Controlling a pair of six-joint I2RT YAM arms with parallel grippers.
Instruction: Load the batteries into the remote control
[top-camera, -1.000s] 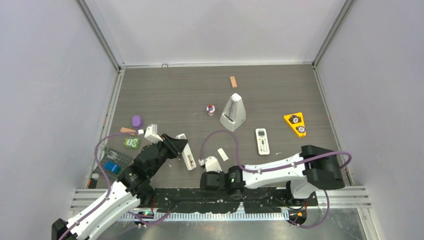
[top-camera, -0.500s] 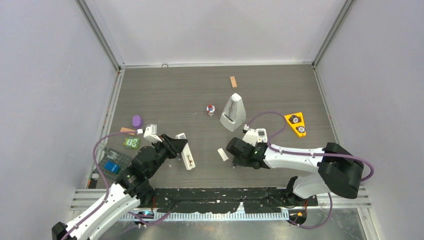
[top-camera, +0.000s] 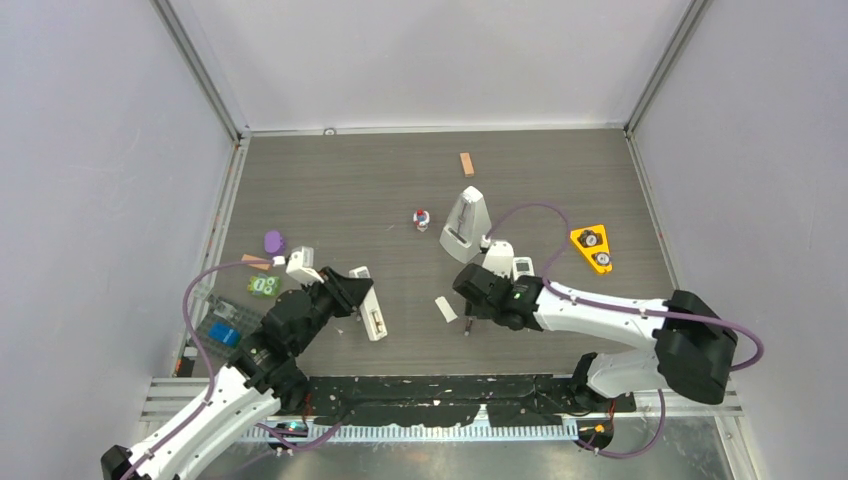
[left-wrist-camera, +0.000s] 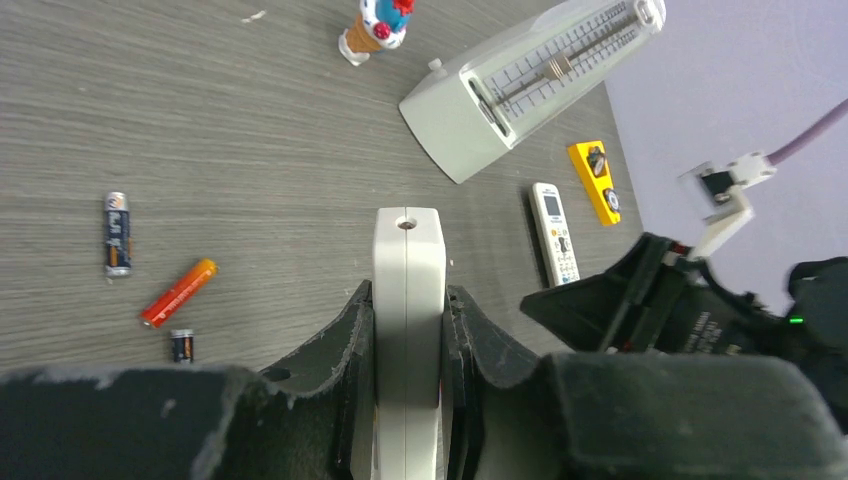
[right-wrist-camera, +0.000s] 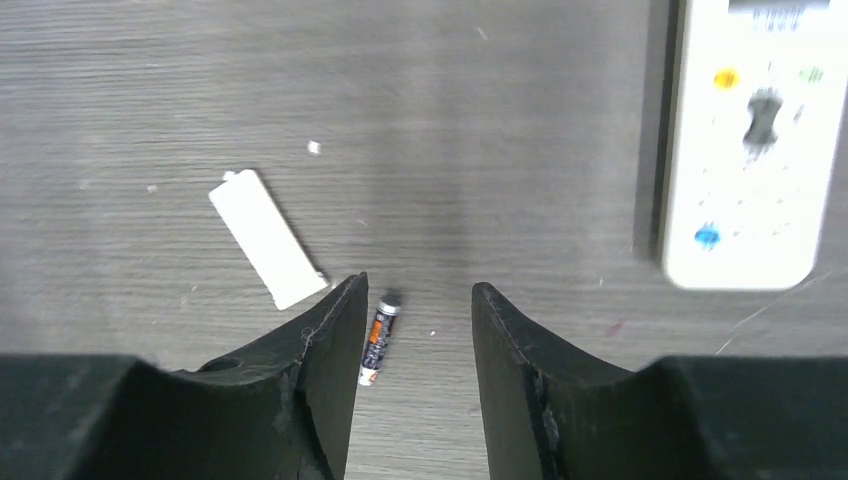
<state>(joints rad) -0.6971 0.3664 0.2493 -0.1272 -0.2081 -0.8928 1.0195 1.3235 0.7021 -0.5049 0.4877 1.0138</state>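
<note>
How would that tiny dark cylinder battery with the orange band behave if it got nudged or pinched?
The small dark cylindrical battery lies on its side on the flat grey table, so a sideways nudge would probably roll it. Thin and round, it might slip unless the right gripper pinches it squarely.

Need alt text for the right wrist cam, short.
The right pincer hangs open above a small dark battery with an orange band, which lies on the grey table between its fingers. A flat white cover lies to its upper left; a white remote with buttons fills the top right.
</note>
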